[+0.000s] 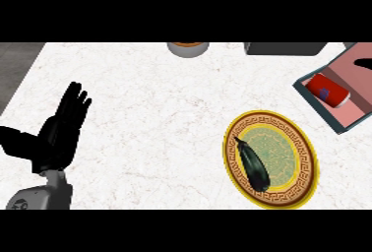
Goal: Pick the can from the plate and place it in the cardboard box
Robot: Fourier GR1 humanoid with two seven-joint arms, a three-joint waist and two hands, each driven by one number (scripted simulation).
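- One can (327,90), red with a pale end, already lying on its side inside the cardboard box (317,102) at the right edge of the view; long axis slanting from upper left to lower right, roughly in line with the box's own slant.
- Resting on the pinkish floor of the box, close to its near wall; not on the plate.
- Just below and left of the box: yellow patterned plate (306,147), carrying only a dark eggplant (254,165) along its left side.
- Judged from this: placing step done, nothing left to lift.
- The left hand (62,129) in view, far across the counter (152,108) from the can, open, fingers straight and close together, pointing up, holding nothing; resting.
- Right hand barely shown, a black fingertip at the right edge, though the box lies on its side.
- At the top edge: possibly a small bowl or cup (188,48), cut off, and a dark object (285,48), hard to identify.
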